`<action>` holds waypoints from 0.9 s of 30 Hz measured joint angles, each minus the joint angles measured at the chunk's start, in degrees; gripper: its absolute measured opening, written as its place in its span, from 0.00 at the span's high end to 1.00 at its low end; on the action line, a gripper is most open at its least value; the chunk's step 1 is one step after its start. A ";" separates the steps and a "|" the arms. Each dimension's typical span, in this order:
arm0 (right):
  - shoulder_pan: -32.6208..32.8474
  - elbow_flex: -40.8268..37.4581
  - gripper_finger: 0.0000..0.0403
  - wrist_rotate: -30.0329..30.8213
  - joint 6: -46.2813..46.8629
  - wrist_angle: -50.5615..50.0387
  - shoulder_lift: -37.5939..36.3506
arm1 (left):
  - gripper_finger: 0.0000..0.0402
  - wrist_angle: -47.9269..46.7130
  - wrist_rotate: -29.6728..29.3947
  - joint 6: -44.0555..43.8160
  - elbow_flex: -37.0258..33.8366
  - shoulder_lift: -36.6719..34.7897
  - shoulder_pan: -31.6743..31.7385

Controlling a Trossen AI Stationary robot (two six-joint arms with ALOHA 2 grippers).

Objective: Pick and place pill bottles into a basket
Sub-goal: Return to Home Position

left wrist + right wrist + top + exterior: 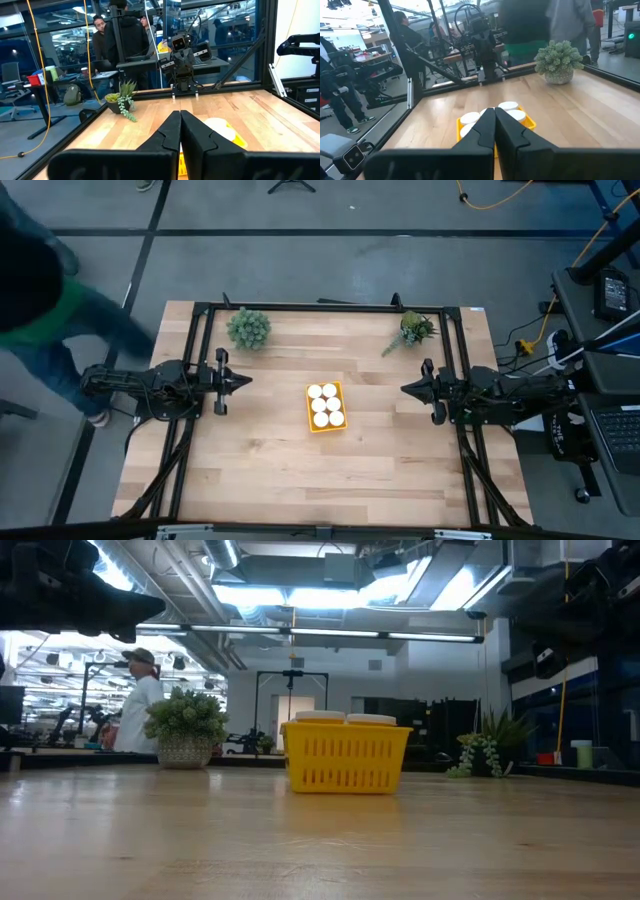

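The yellow basket [325,407] stands on its base at the middle of the table, with several white-capped pill bottles [321,406] upright inside it; their caps [345,718] show above its rim [345,728]. My left gripper [247,380] is shut, held above the table's left side, pointing level toward the basket. My right gripper [405,388] is shut above the table's right side, pointing level toward the basket from the opposite side. Neither holds anything. In the wrist views the shut fingers [181,131] [494,125] partly hide the basket [527,122].
A round green plant [248,328] in a pot stands at the far left of the table, a trailing plant [410,332] at the far right. A black frame [330,307] borders the table. A person [40,300] stands beyond the table's left edge.
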 joint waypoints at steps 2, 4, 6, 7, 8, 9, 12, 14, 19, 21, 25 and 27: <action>0.00 0.00 0.98 0.01 -0.11 0.00 0.00 | 0.98 0.00 0.00 0.00 0.00 0.00 0.00; 0.00 0.00 0.98 0.01 -0.06 0.00 0.00 | 0.98 0.00 0.00 0.00 0.00 0.00 0.00; 0.00 0.00 0.98 0.01 -0.02 0.00 0.00 | 0.98 0.00 0.00 0.00 0.00 0.00 0.00; 0.00 0.00 0.98 0.01 -0.10 -0.02 0.00 | 0.98 0.00 0.00 0.00 0.00 0.00 0.00; 0.00 0.00 0.98 0.01 -0.13 0.00 0.00 | 0.98 0.00 0.00 0.00 0.00 0.00 0.00; 0.00 0.00 0.98 0.01 -0.09 0.00 0.00 | 0.99 0.00 0.00 0.00 0.00 0.00 0.00; 0.00 0.00 0.98 -0.01 -0.11 -0.02 0.00 | 0.99 0.00 0.00 0.00 0.00 0.00 0.00; 0.00 0.00 0.98 0.01 -0.09 -0.02 0.00 | 0.99 0.00 0.00 0.00 0.00 0.00 0.00; 0.00 0.00 0.98 0.01 -0.07 -0.02 0.00 | 0.98 0.00 0.00 0.00 0.00 0.00 0.00; 0.00 0.00 0.98 0.01 0.06 -0.02 0.00 | 0.98 0.00 0.00 0.00 0.00 0.00 0.00; 0.00 0.00 0.98 -0.02 -1.95 -0.07 0.00 | 0.99 0.00 0.00 0.00 0.00 0.00 0.00; 0.00 0.00 0.98 0.01 -3.06 -0.07 0.00 | 0.99 0.00 0.00 0.00 0.00 0.00 0.00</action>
